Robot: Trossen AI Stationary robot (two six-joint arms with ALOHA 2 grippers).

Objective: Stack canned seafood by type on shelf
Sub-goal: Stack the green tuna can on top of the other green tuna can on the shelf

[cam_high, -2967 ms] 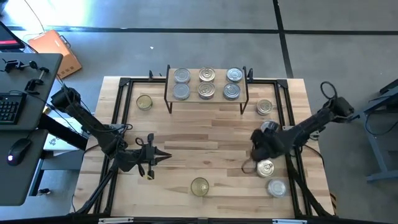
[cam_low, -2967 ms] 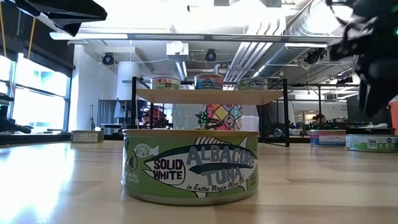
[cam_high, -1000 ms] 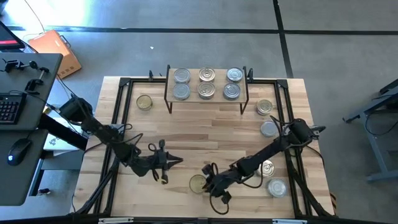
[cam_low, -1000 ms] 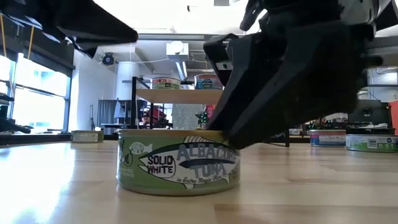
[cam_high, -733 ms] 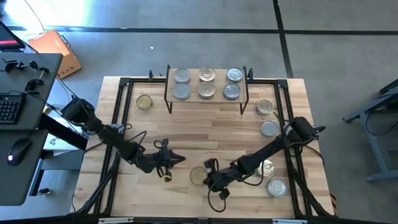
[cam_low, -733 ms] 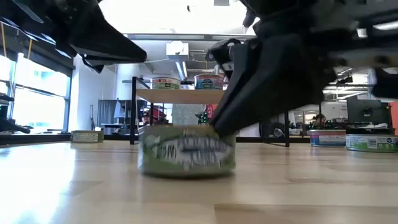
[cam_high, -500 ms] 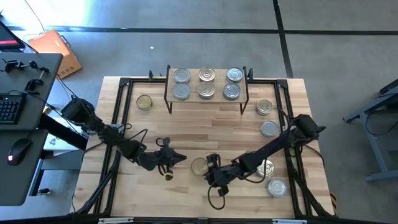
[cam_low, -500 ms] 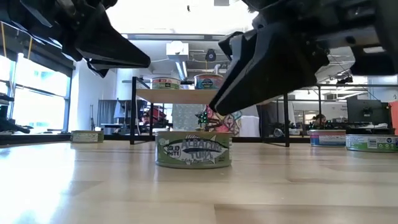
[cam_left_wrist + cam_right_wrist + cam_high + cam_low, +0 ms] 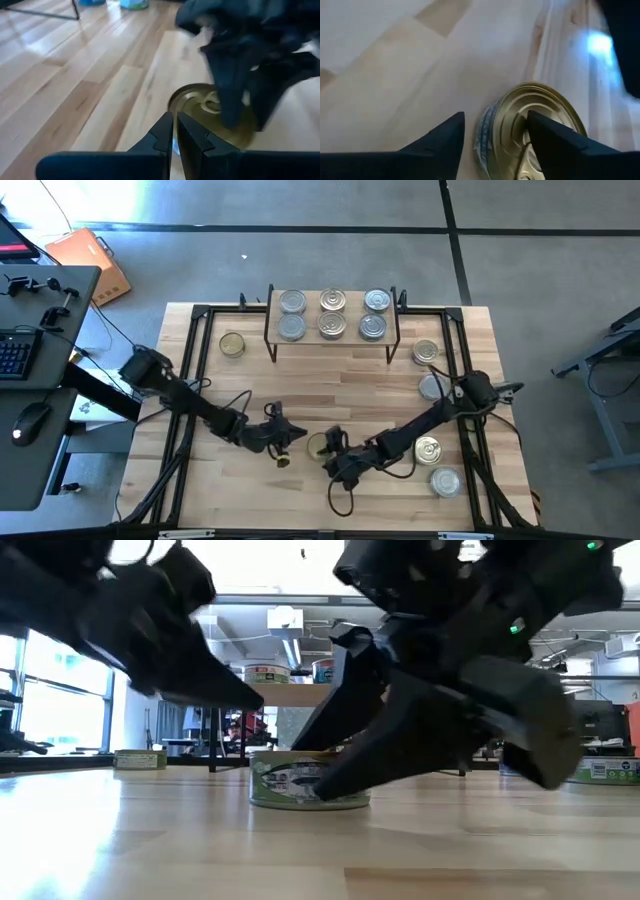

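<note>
Pushed further from the counter's (image 9: 300, 395) front edge, gold-topped tin (image 9: 319, 445) sits between right gripper's (image 9: 331, 455) spread fingers; left gripper (image 9: 288, 436) closed, empty. Rigid, slick: grip its sides

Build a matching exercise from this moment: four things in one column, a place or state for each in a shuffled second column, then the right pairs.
Things:
1. gold-topped tin
2. left gripper
3. right gripper
4. shelf

Places or states:
A. jaws shut, just beside the tin
B. at the table's far edge, carrying six tins
C. jaws apart at the tin
D. standing on the tabletop between the two grippers

Pairs: 1-D, 2-A, 3-C, 4-B
</note>
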